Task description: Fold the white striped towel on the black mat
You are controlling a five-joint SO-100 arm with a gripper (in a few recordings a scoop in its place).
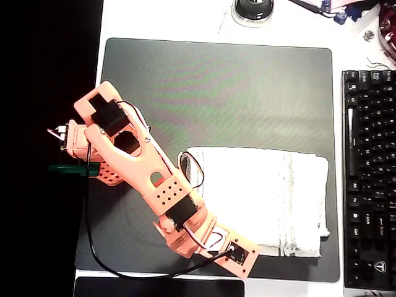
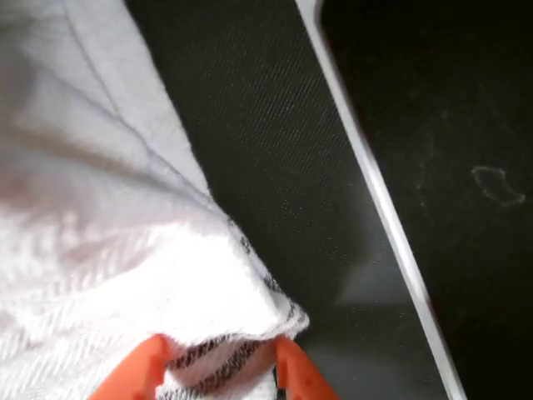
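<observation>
Towel [image 1: 260,198], white with thin grey stripes, lies on the lower right part of the black mat [image 1: 216,86] in the overhead view, already doubled into a thick rectangle, its right end close to the keyboard [image 1: 369,179]. The orange arm [image 1: 133,161] reaches down across the mat to the towel's lower left corner. In the wrist view the hand [image 2: 218,367] has its two orange fingers [image 2: 133,371] set on either side of a striped corner of the cloth [image 2: 125,250], clamped on it, with only a narrow bite of fabric between them.

The risks, as I judge them: that shallow bite could slip free once the corner is lifted or dragged, dropping the fold halfway. The hand may also hold only the top layer, so a pull would peel the stack open rather than fold it. The grip sits near the mat's lower edge and the pale surface [image 2: 391,225] beyond, so a sideways tug could slide the whole towel off the mat.
</observation>
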